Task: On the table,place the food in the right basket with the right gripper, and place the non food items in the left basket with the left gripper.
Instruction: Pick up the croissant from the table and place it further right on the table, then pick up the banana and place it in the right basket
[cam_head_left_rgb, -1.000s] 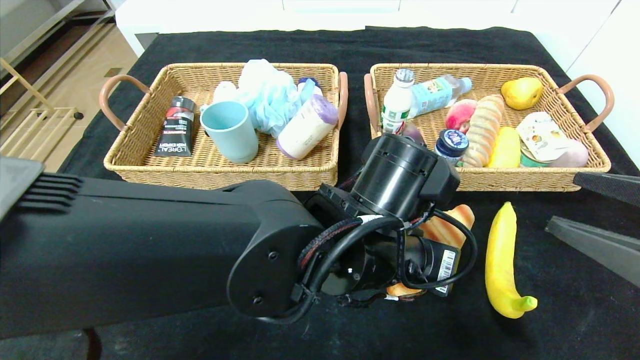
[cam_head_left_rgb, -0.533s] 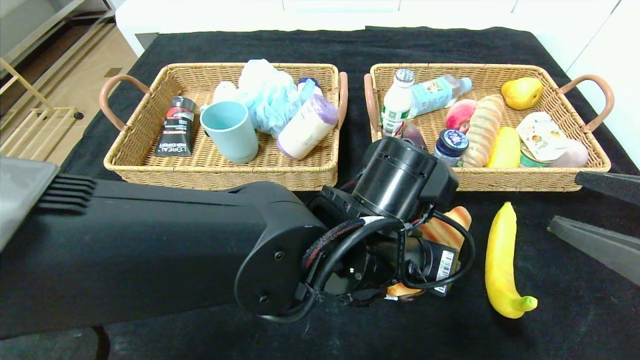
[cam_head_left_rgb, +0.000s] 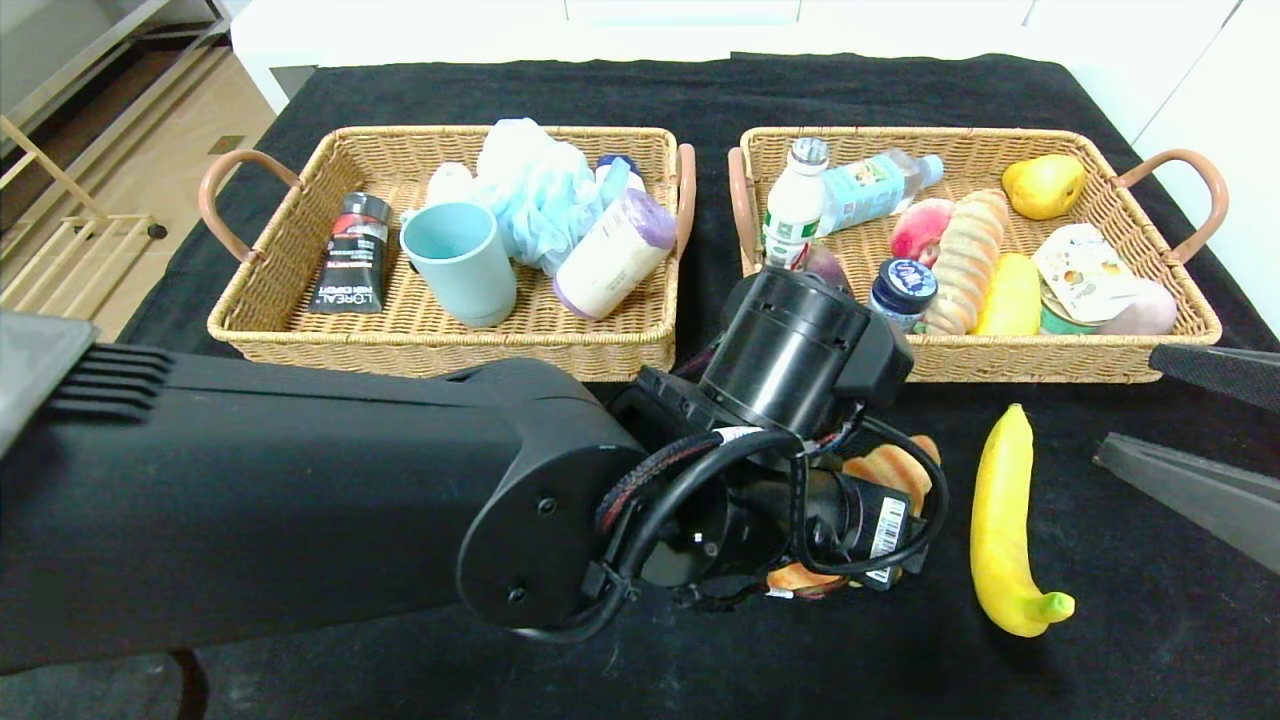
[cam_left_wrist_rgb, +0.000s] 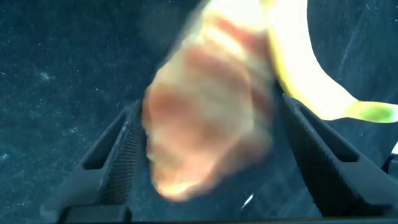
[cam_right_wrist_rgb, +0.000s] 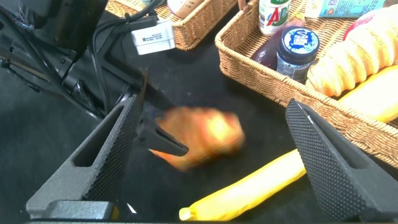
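Black cloth (cam_head_left_rgb: 1150, 620) covers the table. Left gripper (cam_left_wrist_rgb: 208, 155), jaws spread wide, straddles a golden-brown croissant (cam_head_left_rgb: 890, 468) lying on the cloth beside a yellow banana (cam_head_left_rgb: 1003, 520); right gripper (cam_right_wrist_rgb: 211, 149) waits open nearby. Beyond sit two filled wicker baskets, left basket (cam_head_left_rgb: 440, 340) and right basket (cam_head_left_rgb: 1050, 355), before white cabinets.

- The left arm (cam_head_left_rgb: 300, 490) reaches across the black tabletop (cam_head_left_rgb: 1100, 640), its wrist hiding the left tool.
- A croissant (cam_head_left_rgb: 890, 465) peeks out beneath that wrist, beside a banana (cam_head_left_rgb: 1003, 520).
- Left basket (cam_head_left_rgb: 440, 340) and right basket (cam_head_left_rgb: 1050, 360) stand behind, both filled.
- The right tool's fingers (cam_head_left_rgb: 1190, 490) show at the right edge, spread.
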